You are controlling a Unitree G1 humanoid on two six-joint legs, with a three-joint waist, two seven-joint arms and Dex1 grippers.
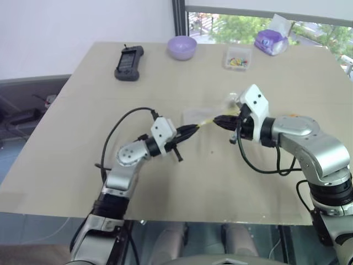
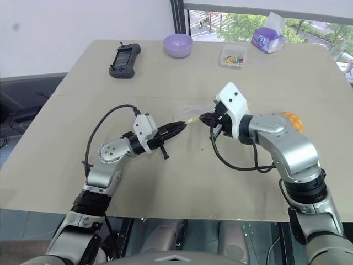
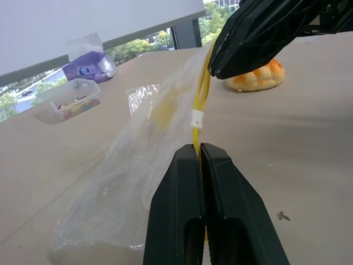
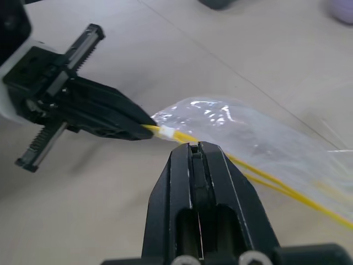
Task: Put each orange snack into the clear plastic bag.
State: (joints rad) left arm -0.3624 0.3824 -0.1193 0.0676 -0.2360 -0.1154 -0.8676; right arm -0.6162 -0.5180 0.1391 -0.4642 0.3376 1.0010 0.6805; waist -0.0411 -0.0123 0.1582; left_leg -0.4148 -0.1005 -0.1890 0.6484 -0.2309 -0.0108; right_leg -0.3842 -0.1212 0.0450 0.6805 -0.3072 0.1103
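Observation:
The clear plastic bag (image 1: 197,116) hangs just above the table (image 1: 83,143), stretched by its yellow zip strip (image 3: 199,105) between both grippers. My left gripper (image 1: 196,128) is shut on one end of the strip, near its white slider. A short way along the strip, my right gripper (image 1: 218,120) is shut on it from the opposite side. The crinkly bag body (image 4: 259,138) trails off behind the grippers. One orange snack (image 3: 257,76), a domed bun with a criss-cross top, lies on the table beyond my right arm, partly hidden by it (image 2: 291,119).
At the far side of the table stand a purple bowl (image 1: 182,47), a black handheld device (image 1: 129,63), a small clear box of coloured bits (image 1: 237,58) and a purple tissue pack (image 1: 269,41). The table's near edge (image 1: 165,212) runs below my arms.

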